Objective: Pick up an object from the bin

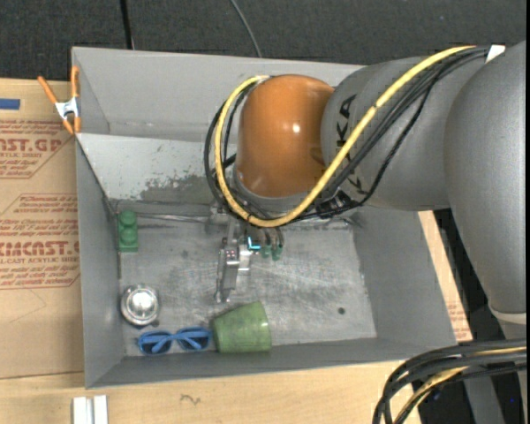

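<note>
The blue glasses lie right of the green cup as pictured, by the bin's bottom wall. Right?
No: the camera view shows the blue glasses left of the green cup, by the bin's bottom wall.

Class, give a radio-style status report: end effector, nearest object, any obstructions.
End effector over mid bin floor. Nearest: green cup on its side, by the near wall. Blue sunglasses beside cup; nothing between end effector and cup.
</note>
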